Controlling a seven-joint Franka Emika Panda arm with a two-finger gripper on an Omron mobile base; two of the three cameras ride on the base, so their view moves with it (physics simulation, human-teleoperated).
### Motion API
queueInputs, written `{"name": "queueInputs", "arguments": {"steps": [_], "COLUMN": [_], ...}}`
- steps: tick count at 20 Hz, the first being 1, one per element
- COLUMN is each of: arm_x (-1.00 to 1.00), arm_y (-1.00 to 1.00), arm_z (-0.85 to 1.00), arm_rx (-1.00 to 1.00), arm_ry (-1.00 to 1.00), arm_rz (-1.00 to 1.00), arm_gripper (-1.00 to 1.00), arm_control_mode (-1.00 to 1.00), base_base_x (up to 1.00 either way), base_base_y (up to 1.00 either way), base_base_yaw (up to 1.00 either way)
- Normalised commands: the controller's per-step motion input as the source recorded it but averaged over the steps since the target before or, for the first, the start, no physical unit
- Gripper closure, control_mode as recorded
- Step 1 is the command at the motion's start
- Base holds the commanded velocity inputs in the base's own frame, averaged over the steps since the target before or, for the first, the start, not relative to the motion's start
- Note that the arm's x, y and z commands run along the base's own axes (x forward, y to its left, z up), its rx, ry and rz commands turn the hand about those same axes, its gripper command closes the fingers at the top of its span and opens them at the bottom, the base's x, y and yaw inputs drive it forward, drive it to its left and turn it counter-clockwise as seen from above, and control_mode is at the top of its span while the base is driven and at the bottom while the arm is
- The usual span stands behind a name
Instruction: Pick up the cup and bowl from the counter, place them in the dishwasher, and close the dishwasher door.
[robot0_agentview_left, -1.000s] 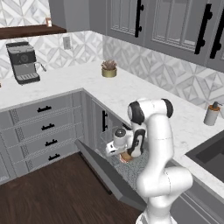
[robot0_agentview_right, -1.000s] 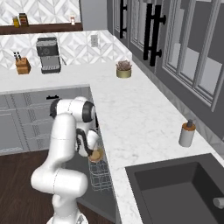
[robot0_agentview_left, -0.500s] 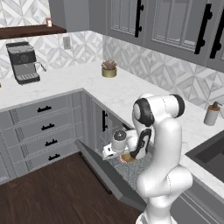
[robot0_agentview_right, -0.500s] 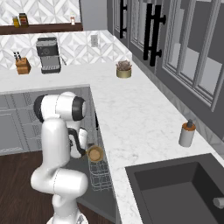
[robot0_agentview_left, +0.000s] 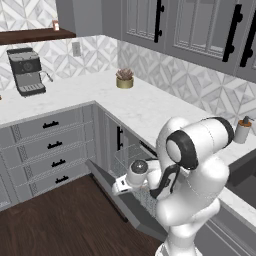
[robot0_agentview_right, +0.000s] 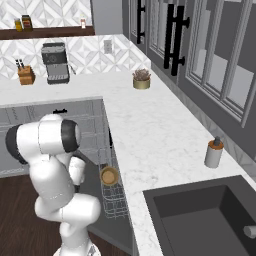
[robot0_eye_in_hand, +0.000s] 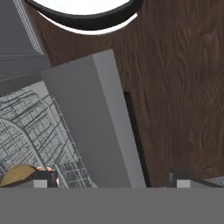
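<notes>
Hanging over the dishwasher door (robot0_eye_in_hand: 94, 127) and wood floor (robot0_eye_in_hand: 179, 87), the gripper (robot0_eye_in_hand: 111, 180) spreads empty.

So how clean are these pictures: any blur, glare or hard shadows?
Left base view: soft, flat light, no glare on the counter. Right base view: the bowl is slightly blurred in the wire rack. Hand view: dishwasher door fairly sharp, wires grainy.
</notes>
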Motion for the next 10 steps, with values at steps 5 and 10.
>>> {"name": "queueInputs", "arguments": {"steps": [5, 10], "arm_x": [-0.01, 0.0], "arm_y": [0.59, 0.51], "arm_z": [1.0, 1.0], "arm_rx": [-0.05, -0.09], "arm_ry": [0.14, 0.04], "arm_rz": [0.0, 0.0], "arm_gripper": [-1.0, -1.0], "arm_control_mode": [-1.0, -1.0], "base_base_x": [0.0, 0.0], "base_base_y": [0.0, 0.0], "base_base_yaw": [0.0, 0.0]}}
